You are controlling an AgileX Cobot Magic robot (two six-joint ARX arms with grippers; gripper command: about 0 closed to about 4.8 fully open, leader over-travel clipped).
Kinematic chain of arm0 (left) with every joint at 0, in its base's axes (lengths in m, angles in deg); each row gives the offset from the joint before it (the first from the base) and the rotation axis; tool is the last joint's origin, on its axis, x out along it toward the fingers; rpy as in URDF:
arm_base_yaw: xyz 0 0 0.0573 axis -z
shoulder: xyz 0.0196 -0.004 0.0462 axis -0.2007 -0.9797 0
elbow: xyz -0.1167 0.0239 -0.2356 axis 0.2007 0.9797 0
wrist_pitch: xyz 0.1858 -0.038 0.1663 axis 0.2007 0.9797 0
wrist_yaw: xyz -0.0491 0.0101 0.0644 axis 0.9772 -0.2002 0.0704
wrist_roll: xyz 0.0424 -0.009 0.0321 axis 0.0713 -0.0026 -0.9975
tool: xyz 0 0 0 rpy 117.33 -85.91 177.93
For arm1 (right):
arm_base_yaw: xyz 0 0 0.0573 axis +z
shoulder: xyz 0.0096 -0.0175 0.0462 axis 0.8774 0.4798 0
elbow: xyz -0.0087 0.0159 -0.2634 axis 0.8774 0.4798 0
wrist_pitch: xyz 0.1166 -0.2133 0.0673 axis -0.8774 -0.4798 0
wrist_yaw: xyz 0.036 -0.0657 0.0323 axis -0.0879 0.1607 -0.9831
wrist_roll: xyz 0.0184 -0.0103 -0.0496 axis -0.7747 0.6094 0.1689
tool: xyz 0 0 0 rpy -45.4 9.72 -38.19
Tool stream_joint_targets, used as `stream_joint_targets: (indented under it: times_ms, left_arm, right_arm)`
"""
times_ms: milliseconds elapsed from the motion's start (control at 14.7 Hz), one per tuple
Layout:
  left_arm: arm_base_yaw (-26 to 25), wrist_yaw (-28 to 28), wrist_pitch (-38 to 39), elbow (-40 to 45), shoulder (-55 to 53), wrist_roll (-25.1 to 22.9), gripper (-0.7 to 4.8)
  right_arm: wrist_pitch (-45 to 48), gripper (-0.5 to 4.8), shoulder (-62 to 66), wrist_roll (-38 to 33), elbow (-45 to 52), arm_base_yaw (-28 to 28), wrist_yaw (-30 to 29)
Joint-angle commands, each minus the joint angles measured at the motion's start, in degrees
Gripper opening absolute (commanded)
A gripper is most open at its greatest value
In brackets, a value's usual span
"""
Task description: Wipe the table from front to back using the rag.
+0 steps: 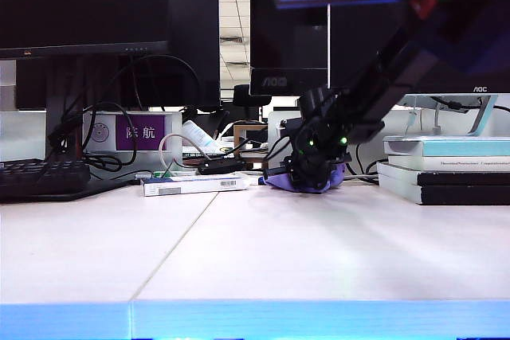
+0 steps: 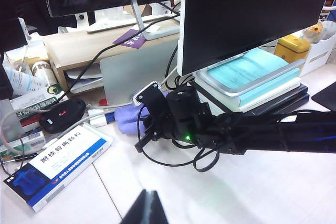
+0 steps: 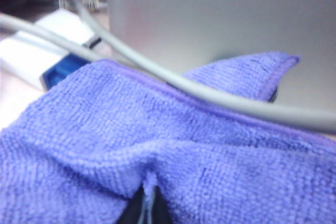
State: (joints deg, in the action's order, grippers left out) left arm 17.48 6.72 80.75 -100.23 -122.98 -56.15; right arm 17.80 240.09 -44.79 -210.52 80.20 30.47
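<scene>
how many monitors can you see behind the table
4: one at far left, one behind it, centre-left, one centre-right above the rag, and one at right behind the arm. The arm may hide more on the right.

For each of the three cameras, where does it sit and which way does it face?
Exterior view: low at the table front edge, facing the monitors; shows the right gripper on the rag.
Left wrist view: high, looking down; left gripper tip, right arm.
Right wrist view: close on the rag; right gripper pinching it.
All share the rag.

"AOC" stands on the monitor bezel point(image 1: 275, 83); "际航" on a purple sign point(image 1: 140, 130).
</scene>
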Motion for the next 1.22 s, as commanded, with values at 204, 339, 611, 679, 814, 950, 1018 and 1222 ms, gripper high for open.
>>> stream_joint_targets:
  times_ms: [204,339,611,679,814,950,1018,1222]
  left_arm:
    - [0.09,0.35,-1.44,-0.33,0.22,0.17,-0.05]
    - [0.09,0.39,-1.84,-0.33,0.24,0.24,-0.05]
    - [0.09,0.37,-1.9,-0.33,0.24,0.39,-0.05]
    - [0.09,0.37,-1.9,-0.33,0.24,0.39,-0.05]
    - [0.09,0.39,-1.9,-0.33,0.24,0.39,-0.05]
    - [0.09,0.39,-1.99,-0.33,0.24,0.39,-0.05]
    - [0.09,0.37,-2.1,-0.33,0.24,0.39,-0.05]
    - [0.09,0.39,-2.38,-0.33,0.24,0.42,-0.05]
  right_arm:
    - [-13.53,-0.06,-2.56,-0.28,0.26,0.07,0.09]
    - [-18.36,-0.06,-4.44,-0.26,0.26,0.39,-0.92]
    - [-23.8,-0.06,-5.16,-0.85,0.26,1.81,-2.05]
    - [-28.33,-0.06,-5.2,-4.37,0.26,2.69,-2.43]
    - [-35.82,-0.06,-5.62,-7.26,0.26,3.74,-2.49]
    - [-40.83,-0.06,-6.56,-9.73,0.26,3.96,-2.75]
    - [-42.03,-0.06,-7.06,-10.14,0.28,3.96,-2.89]
    - [-44.3,-0.06,-8.17,-10.12,0.28,4.0,-2.91]
